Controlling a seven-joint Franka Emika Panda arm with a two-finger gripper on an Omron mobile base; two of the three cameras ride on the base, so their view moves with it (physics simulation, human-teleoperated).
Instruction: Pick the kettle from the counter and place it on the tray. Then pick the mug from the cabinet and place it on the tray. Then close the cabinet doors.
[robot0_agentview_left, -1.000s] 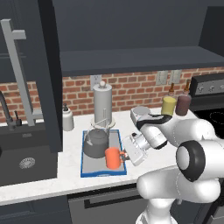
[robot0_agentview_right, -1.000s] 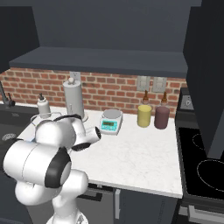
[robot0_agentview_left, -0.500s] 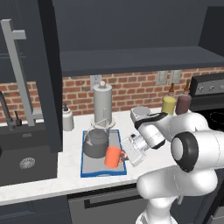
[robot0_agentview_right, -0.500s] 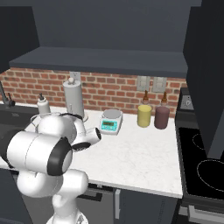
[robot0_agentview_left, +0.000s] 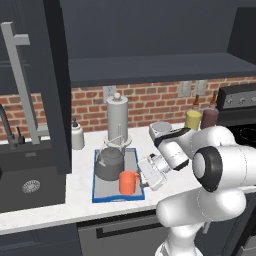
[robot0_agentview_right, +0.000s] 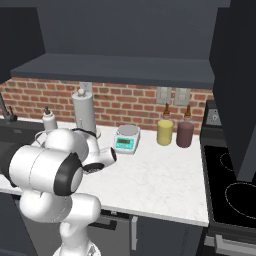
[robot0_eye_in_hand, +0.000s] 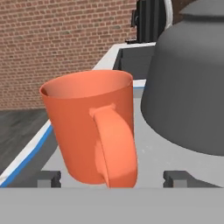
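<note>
Your gripper (robot0_eye_in_hand: 111, 178) is spread wide and off the mug (robot0_eye_in_hand: 93, 131), which stands on the tray (robot0_eye_in_hand: 30, 151) dead ahead, handle toward you, so retreat straight back.

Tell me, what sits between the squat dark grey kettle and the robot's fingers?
The small orange mug, standing on the blue-rimmed grey tray beside the kettle, fingers open either side of its handle. The hand view shows it best.

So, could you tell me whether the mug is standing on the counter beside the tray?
No, the mug stands inside the tray, next to the kettle.
</note>
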